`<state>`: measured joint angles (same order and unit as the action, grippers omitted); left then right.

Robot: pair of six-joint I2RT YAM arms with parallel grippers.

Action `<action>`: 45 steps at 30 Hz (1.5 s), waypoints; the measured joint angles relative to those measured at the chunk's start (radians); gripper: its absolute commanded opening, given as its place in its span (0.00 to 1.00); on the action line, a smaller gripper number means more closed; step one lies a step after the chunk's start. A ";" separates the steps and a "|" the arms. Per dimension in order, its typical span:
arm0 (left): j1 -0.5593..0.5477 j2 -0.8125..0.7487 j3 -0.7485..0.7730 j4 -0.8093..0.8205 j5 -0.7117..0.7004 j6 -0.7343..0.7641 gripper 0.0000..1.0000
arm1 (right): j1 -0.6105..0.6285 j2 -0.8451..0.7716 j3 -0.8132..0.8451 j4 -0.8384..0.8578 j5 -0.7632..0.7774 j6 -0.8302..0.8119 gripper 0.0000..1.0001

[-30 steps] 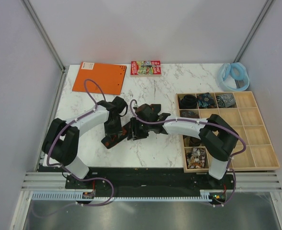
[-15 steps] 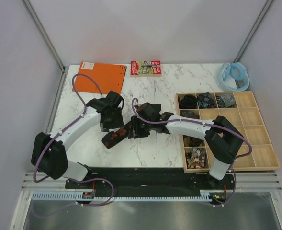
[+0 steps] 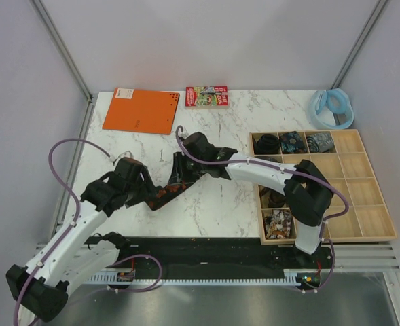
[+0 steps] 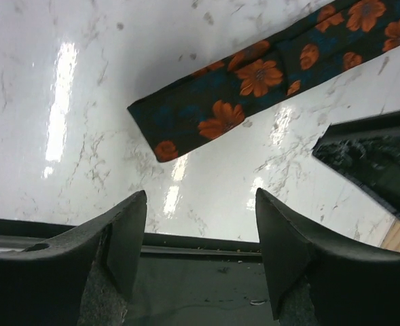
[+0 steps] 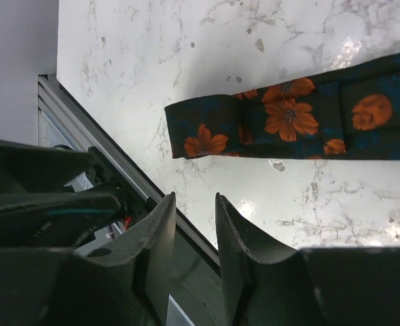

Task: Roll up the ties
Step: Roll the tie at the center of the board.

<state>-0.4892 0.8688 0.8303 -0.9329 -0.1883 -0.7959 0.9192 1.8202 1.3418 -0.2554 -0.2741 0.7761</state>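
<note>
The black tie with orange-red flowers [image 3: 161,195] lies flat on the marble table between my two grippers. In the left wrist view its blunt end [image 4: 206,115] lies ahead of the fingers, and it runs up to the right. In the right wrist view the tie [image 5: 288,125] lies across the top. My left gripper [image 3: 138,189] [image 4: 200,200] is wide open and empty, near the table's front edge. My right gripper [image 3: 177,175] [image 5: 194,204] is above the tie, its jaws a narrow gap apart with nothing between them. Several coiled ties [image 3: 293,141] sit in the wooden tray [image 3: 373,238].
An orange notebook [image 3: 140,110] and a small colourful book [image 3: 206,96] lie at the back. A pale blue ring [image 3: 332,107] is at the back right. The tray fills the right side. A black strip [image 4: 206,272] runs along the table's front edge. The right gripper's dark body [image 4: 379,163] shows in the left wrist view.
My left arm has swung back toward the near left and its gripper has come away from the tie. My right gripper has moved left and farther back. The tie stays on the table.
</note>
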 measured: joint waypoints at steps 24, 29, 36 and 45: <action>0.004 -0.231 -0.275 0.045 -0.005 -0.251 0.63 | 0.059 0.341 0.294 -0.024 -0.073 -0.017 0.30; 0.004 -0.230 -0.289 0.062 -0.005 -0.258 0.63 | 0.041 0.341 0.238 0.001 -0.073 -0.026 0.29; 0.004 -0.199 -0.331 0.107 -0.002 -0.262 0.64 | 0.012 0.340 0.180 0.061 -0.097 -0.025 0.29; 0.006 -0.127 -0.344 0.167 -0.021 -0.262 0.63 | 0.006 0.339 0.142 0.131 -0.124 -0.021 0.29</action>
<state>-0.4831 0.7418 0.4858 -0.7658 -0.2089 -1.0580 0.9249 2.1590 1.4841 -0.1246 -0.3981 0.7551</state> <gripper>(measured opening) 0.634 0.286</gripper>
